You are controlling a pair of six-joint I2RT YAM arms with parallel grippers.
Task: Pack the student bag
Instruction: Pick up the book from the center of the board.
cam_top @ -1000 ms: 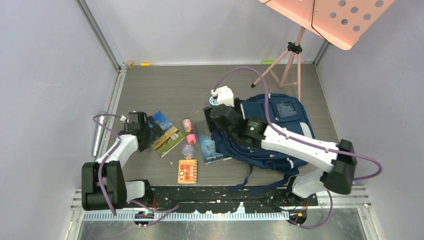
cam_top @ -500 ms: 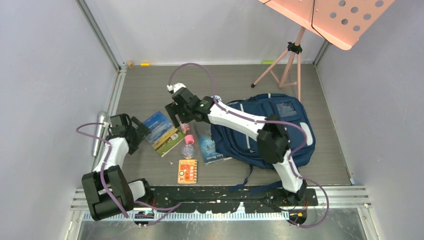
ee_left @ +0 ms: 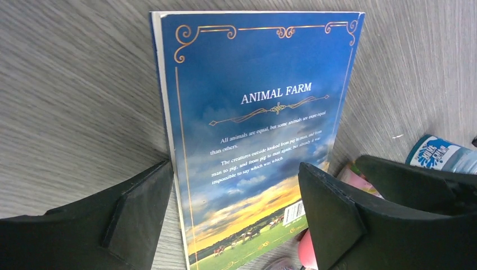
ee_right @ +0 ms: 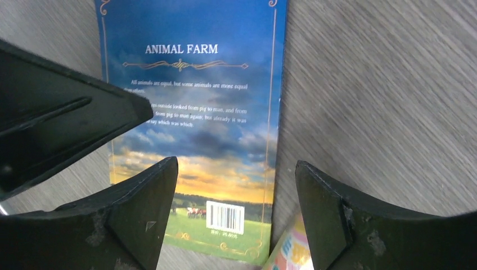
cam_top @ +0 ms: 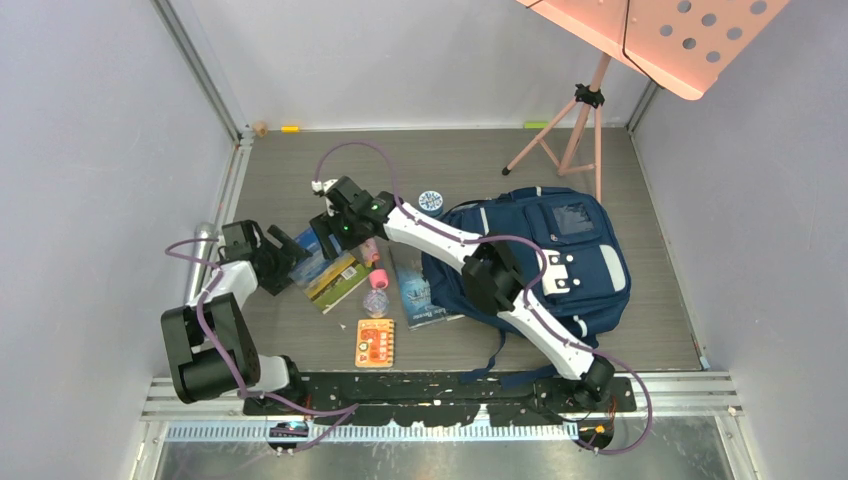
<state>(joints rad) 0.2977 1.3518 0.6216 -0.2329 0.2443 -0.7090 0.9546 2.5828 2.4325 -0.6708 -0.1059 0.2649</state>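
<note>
**Top external:** we see the student bag (cam_top: 590, 250) lying at centre right. The Animal Farm book (cam_top: 330, 272), a second book (cam_top: 415, 292), a pink roll (cam_top: 378, 250), a small bottle (cam_top: 376, 301) and an orange card (cam_top: 375, 343) lie outside it at centre left, so we judge packing barely begun. **Left wrist:** the left gripper (ee_left: 233, 174) straddles the book with fingers apart, clasping nothing. **Right wrist:** the right gripper (ee_right: 235, 169) hangs likewise spread over the same cover.

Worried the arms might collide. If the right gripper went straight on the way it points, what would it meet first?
Probably the blue Animal Farm paperback book, framed between the right gripper's open jaws. The left gripper sits close beside that line; depth is unclear.
</note>
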